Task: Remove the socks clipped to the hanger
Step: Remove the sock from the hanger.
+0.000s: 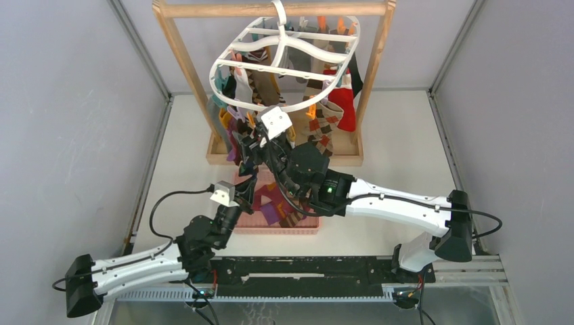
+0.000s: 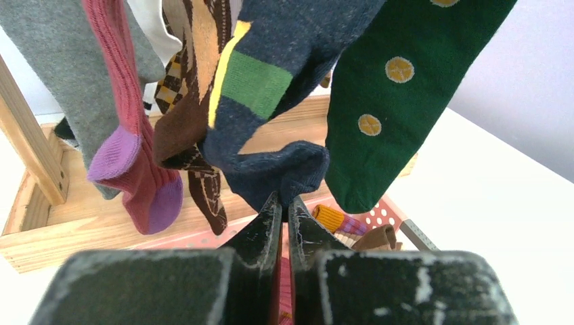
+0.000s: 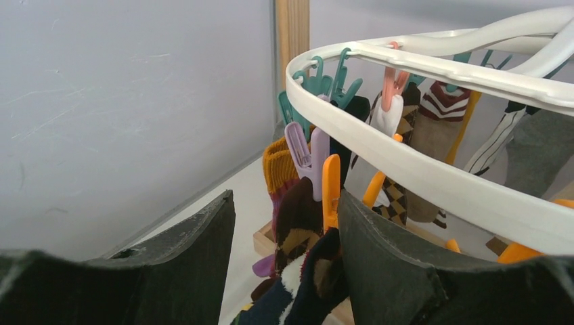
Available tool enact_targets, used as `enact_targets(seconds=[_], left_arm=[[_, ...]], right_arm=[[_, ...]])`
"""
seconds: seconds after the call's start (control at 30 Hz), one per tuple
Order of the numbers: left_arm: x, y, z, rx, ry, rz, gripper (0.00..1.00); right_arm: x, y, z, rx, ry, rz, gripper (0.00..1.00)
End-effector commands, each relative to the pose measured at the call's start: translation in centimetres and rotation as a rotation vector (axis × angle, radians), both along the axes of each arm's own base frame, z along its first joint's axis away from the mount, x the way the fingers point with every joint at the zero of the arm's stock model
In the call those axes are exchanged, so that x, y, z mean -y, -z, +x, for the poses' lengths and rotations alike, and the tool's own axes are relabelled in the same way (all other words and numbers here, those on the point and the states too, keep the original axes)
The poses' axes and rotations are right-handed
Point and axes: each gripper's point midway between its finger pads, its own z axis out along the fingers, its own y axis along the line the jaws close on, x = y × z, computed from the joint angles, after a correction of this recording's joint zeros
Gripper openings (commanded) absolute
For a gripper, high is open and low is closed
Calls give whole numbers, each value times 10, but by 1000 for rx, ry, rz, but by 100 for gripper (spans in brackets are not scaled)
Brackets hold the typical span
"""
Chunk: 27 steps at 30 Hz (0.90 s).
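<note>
Dark fingers of the right gripper (image 3: 284, 203) fill the bottom of its wrist view, standing wide apart with nothing gripped. An orange clip (image 3: 330, 183) hangs between them, close against the inner face of the right-hand finger, and a lilac clip (image 3: 301, 145) sits just beyond the gap. The hanger (image 3: 420, 169) runs above and past the jaws as a white ring.

The left gripper (image 2: 283, 203) has its jaws narrow, nipped onto the toe edge of a navy sock (image 2: 277, 169), with a green dotted sock (image 2: 406, 101) just to their right.

The likely trouble is timing. If the left arm pulls before the clip is squeezed open, the sock may stretch or drag the hanger sideways on its hook. The thin hold on the toe could also slip. If the right jaws close off-centre, they may catch the lilac clip or a neighbouring cuff instead. Whether the orange clip holds this same navy sock, I cannot tell.

The socks (image 1: 318, 128) hang crowded and overlapping under the ring: argyle, striped, red, grey. The ring hangs tilted from the wooden stand (image 1: 271, 9), above and ahead of both jaws. A pink basket (image 1: 284, 230) lies below them.
</note>
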Motion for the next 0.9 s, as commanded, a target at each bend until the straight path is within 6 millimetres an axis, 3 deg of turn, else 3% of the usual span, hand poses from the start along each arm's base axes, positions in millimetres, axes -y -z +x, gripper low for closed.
enact_targets(seconds=[0.0, 0.3, 0.87], left_arm=[[-6, -18, 1, 16, -20, -31, 8], [-8, -17, 2, 17, -34, -10, 8], [-4, -16, 3, 21, -28, 3, 8]], right_arm=[[9, -33, 3, 21, 37, 81, 64], [12, -26, -10, 24, 33, 55, 64], [39, -21, 8, 10, 179, 45, 64]])
